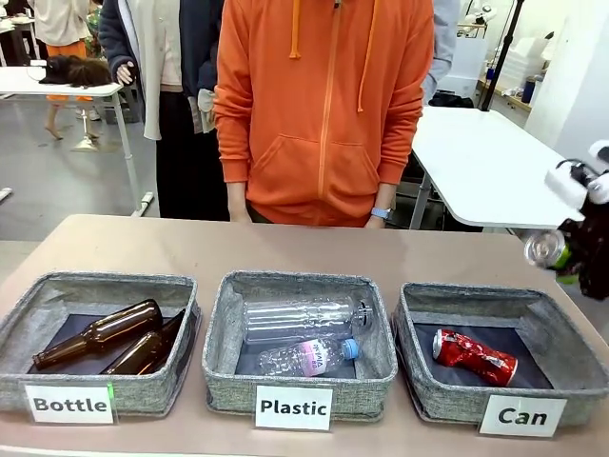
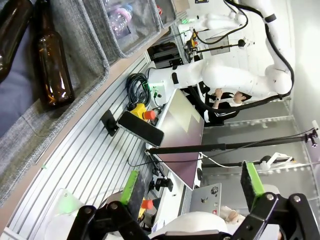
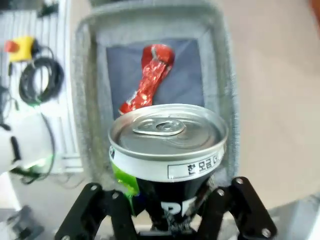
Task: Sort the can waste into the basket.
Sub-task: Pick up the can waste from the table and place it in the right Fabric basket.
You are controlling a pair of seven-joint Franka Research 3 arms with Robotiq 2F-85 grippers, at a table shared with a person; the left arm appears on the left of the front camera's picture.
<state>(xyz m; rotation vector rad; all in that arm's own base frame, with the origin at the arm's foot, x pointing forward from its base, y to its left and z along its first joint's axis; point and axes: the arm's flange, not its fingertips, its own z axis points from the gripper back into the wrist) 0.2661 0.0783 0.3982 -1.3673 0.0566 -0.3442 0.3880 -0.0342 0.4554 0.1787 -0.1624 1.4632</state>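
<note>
The red can (image 1: 474, 355) lies in the Can basket (image 1: 557, 328); my right fingers (image 3: 167, 212) clamp the dark can (image 3: 168, 145) above it, unreleased; my left fingers (image 2: 192, 185) are apart.

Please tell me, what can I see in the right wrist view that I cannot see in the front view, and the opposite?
Right wrist view: the dark can's pull tab, the print on its side, and the yellow box with a red button on the slatted metal bench.

Front view: the "Can" label, the Plastic basket with clear bottles, the Bottle basket with brown bottles, and the person in orange.

Both: the right gripper shut on the dark can, the Can basket, and the red dented can lying inside it.
</note>
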